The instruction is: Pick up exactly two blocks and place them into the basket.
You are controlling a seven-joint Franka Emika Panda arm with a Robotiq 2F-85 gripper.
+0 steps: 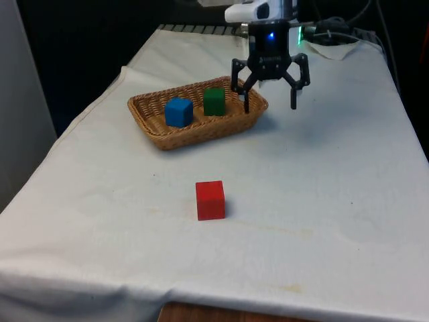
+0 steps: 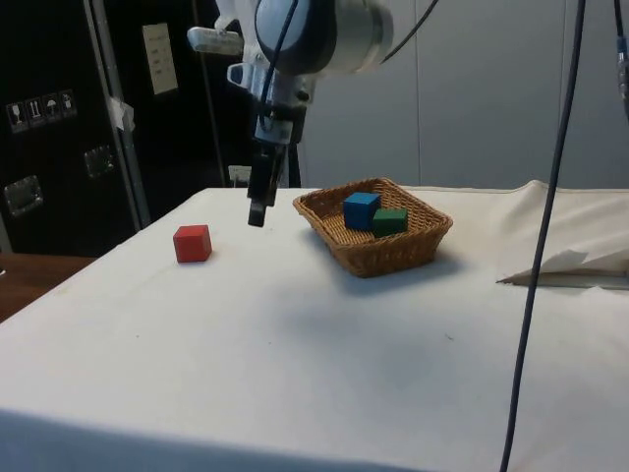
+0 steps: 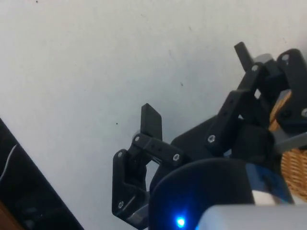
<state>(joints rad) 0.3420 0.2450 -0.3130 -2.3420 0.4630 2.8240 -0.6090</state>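
A wicker basket (image 1: pixel 151 121) (image 2: pixel 413 241) holds a blue block (image 1: pixel 178 111) (image 2: pixel 360 208) and a green block (image 1: pixel 214 101) (image 2: pixel 390 220) side by side. A red block (image 1: pixel 210 200) (image 2: pixel 192 243) stands alone on the cloth, nearer the table's front edge. My gripper (image 1: pixel 270 100) (image 2: pixel 257 209) (image 3: pixel 194 81) hangs open and empty above the cloth, just past the basket's rim on the front view's right. Its fingers (image 3: pixel 151 120) are spread wide with nothing between them.
A crumpled fold of white cloth (image 2: pixel 570 251) lies at the table's far end. A dark cable (image 2: pixel 545 236) hangs down in the side view's foreground. Bare cloth surrounds the red block.
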